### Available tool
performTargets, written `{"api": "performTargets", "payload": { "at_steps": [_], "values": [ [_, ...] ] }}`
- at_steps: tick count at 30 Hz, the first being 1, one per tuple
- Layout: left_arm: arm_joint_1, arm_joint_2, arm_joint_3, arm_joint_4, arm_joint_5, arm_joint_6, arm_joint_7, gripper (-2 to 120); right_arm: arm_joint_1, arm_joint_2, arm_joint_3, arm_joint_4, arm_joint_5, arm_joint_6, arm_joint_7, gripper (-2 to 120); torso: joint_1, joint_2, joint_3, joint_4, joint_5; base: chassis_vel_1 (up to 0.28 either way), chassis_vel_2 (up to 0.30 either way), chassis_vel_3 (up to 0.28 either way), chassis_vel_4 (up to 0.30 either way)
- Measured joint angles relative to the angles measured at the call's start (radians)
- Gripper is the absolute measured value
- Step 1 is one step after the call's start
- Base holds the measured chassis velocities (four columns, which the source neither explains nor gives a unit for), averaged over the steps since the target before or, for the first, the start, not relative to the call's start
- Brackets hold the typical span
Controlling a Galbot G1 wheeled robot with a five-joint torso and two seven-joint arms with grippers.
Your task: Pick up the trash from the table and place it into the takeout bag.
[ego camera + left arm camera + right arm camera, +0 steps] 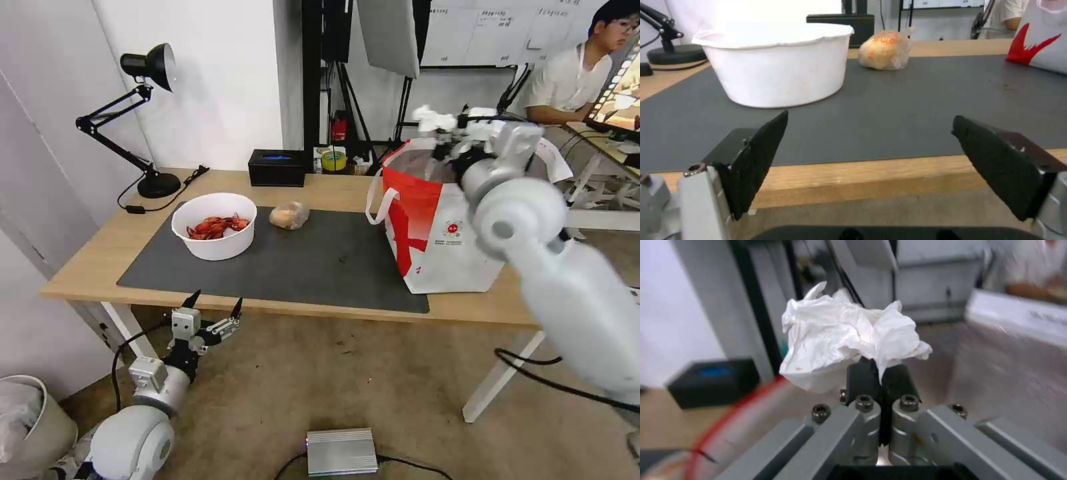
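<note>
While its right tool [876,368] pinches a light, crushable tissue [849,340] above the bag [440,233], the left tool [217,308] waits spread just above table height.

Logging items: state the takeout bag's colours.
Red and white takeout bag with silver foil lining; head view shows it best.
</note>
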Motion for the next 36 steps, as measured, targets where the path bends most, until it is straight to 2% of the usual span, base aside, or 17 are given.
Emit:
{"api": "performTargets", "payload": {
  "at_steps": [1, 4, 8, 17, 24, 26, 28, 29, 32, 33, 35, 36],
  "values": [
    [0.0, 0.0, 0.0, 0.0, 0.0, 0.0, 0.0, 100, 0.0, 0.0, 0.0, 0.0, 0.0, 0.0, 0.0, 0, 0.0, 0.0, 0.0, 0.0, 0.0, 0.0, 0.0, 0.0, 0.0],
    [0.001, 0.0, 0.0, -0.001, 0.0, 0.0, 0.0, 100, 0.031, -0.019, -0.007, -0.023, 0.121, -0.047, 0.094, 0, 0.0, 0.0, 0.0, 0.0001, -0.0001, 0.0, 0.0, 0.0, 0.0],
    [0.001, 0.0, 0.0, -0.005, -0.003, -0.001, 0.0, 100, 0.04, -0.029, -0.009, -0.029, 0.197, -0.064, 0.145, 0, 0.0, 0.0, 0.0, 0.0001, -0.0002, 0.0, 0.0, 0.0, 0.0],
    [0.005, 0.007, -0.001, -0.009, -0.016, -0.004, 0.0, 100, 0.014, -0.06, -0.003, -0.012, 0.232, -0.067, 0.151, 0, 0.0, 0.0, 0.0, 0.0001, -0.0002, 0.0, 0.0, 0.0, 0.0],
    [0.004, 0.02, -0.001, -0.017, -0.031, -0.005, -0.001, 100, -0.022, -0.085, 0.021, 0.021, 0.252, -0.071, 0.142, 28, 0.0, 0.0, 0.0, 0.0001, -0.0002, 0.0, 0.0, 0.0, 0.0],
    [0.004, 0.02, -0.001, -0.017, -0.031, -0.004, -0.001, 100, -0.023, -0.089, 0.024, 0.022, 0.253, -0.071, 0.141, 32, 0.0, 0.0, 0.0, 0.0001, -0.0002, 0.0, 0.0, 0.0, 0.0],
    [0.004, 0.02, 0.002, -0.017, -0.03, -0.004, -0.002, 100, -0.028, -0.096, 0.032, 0.025, 0.254, -0.072, 0.138, 43, 0.0, 0.0, 0.0, 0.0002, -0.0002, 0.0, 0.0, 0.0, 0.0],
    [0.004, 0.02, 0.002, -0.017, -0.03, -0.004, -0.002, 100, -0.028, -0.096, 0.032, 0.025, 0.254, -0.072, 0.138, 43, 0.0, 0.0, 0.0, 0.0002, -0.0002, 0.0, 0.0, 0.0, 0.0],
    [-0.003, 0.018, 0.011, -0.017, -0.029, -0.002, -0.003, 100, -0.033, -0.105, 0.037, 0.028, 0.254, -0.072, 0.127, 57, 0.0, 0.0, 0.0, 0.0001, -0.0002, 0.0, 0.0, 0.0, 0.0],
    [-0.003, 0.018, 0.011, -0.017, -0.029, -0.002, -0.003, 100, -0.033, -0.105, 0.037, 0.028, 0.254, -0.072, 0.127, 57, 0.0, 0.0, 0.0, 0.0001, -0.0002, 0.0, 0.0, 0.0, 0.0],
    [-0.01, 0.014, 0.017, -0.017, -0.028, -0.001, -0.004, 100, -0.036, -0.111, 0.038, 0.036, 0.246, -0.059, 0.09, 68, 0.0, 0.0, 0.0, 0.0001, -0.0003, 0.0, 0.0, 0.0, 0.0],
    [-0.01, 0.014, 0.017, -0.017, -0.028, -0.001, -0.004, 100, -0.036, -0.111, 0.038, 0.036, 0.246, -0.059, 0.09, 68, 0.0, 0.0, 0.0, 0.0001, -0.0003, 0.0, 0.0, 0.0, 0.0]
  ]
}}
